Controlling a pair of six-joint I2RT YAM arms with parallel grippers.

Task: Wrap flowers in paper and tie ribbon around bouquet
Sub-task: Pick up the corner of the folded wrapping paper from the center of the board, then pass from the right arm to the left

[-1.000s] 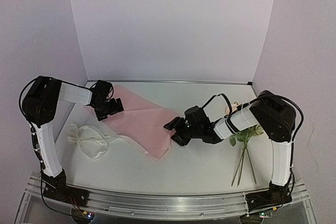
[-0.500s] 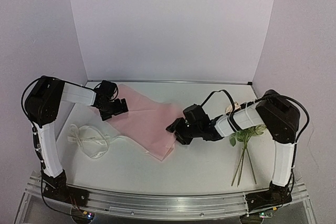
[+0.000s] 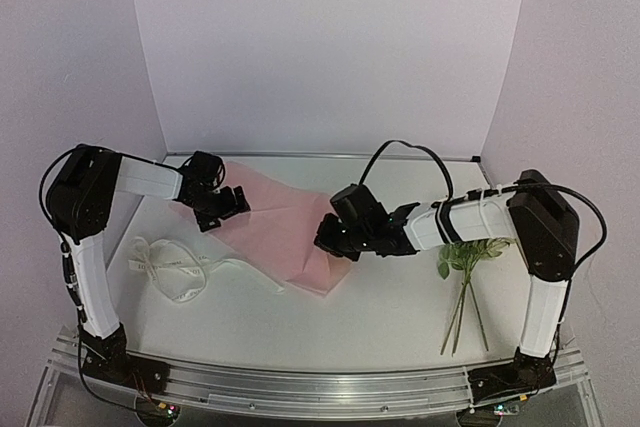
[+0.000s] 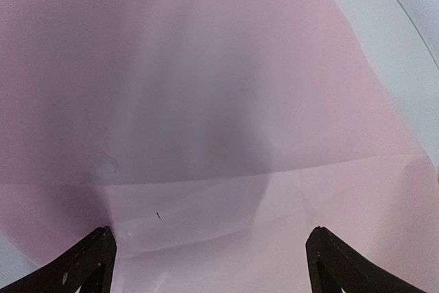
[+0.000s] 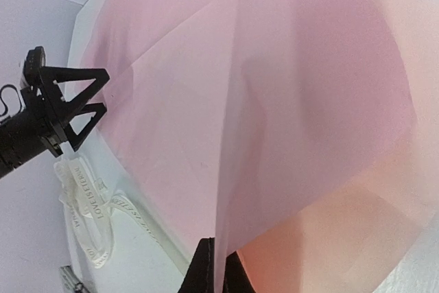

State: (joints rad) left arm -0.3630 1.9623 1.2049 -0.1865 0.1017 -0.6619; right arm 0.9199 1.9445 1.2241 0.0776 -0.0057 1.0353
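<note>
Two papers, one ribbon — right gripper tight on paper, left gripper agape.

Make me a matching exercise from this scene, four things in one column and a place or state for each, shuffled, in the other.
Column one
1. pink paper
2. ribbon
3. flowers
4. left gripper

Column two
A. open, over the pink sheet's far left part
B. lying loose on the right side, not held
C. pinched at one edge by the right gripper
D. lying in loops on the left side

Pairs: 1-C, 2-D, 3-B, 4-A
</note>
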